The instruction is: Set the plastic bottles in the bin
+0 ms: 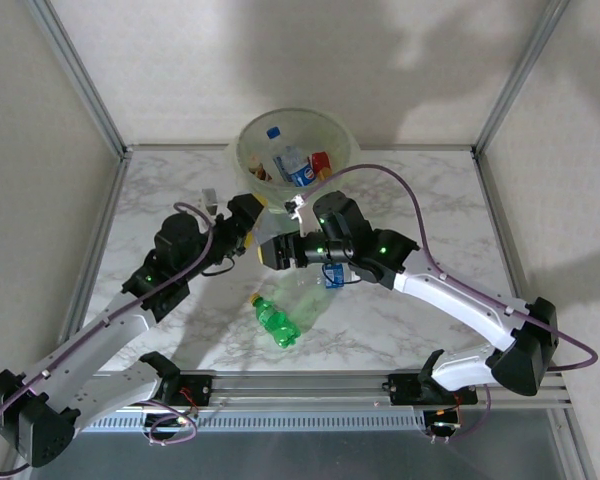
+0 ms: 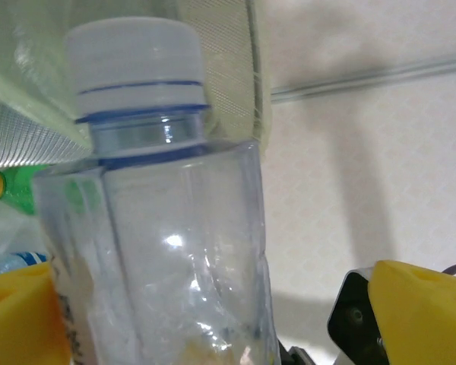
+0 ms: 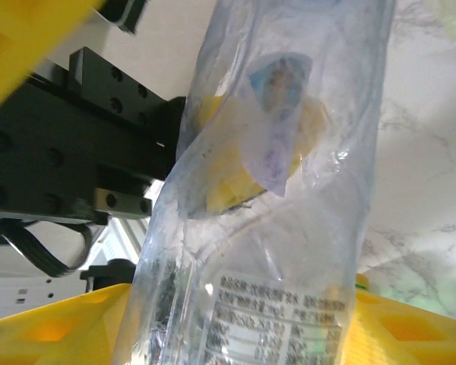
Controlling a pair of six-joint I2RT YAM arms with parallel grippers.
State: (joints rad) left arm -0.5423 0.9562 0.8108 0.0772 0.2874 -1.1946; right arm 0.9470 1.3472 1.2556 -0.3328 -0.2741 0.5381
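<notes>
We keep the clear bottle [image 3: 273, 228] near the bin [image 1: 242, 158], seemingly clamped in our right gripper [image 3: 235, 323], while our left gripper [image 2: 213, 319] stands wide around it, probably handing it over for the drop.

The large round translucent pale-green plastic bin [image 1: 296, 150] is standing at the far middle edge of the white marble-patterned table [image 1: 420, 210]. A clear blue-labelled plastic bottle [image 1: 294, 166] and a red-labelled plastic bottle [image 1: 321, 163] are lying inside the bin. Just in front of the bin, the left gripper [image 1: 248, 232] and the right gripper [image 1: 277, 252] are meeting around a clear white-capped plastic bottle [image 2: 167, 251], which is sitting between the fingers of both. Further in front of the bin, a green yellow-capped plastic bottle [image 1: 275, 318] is lying on the table.
</notes>
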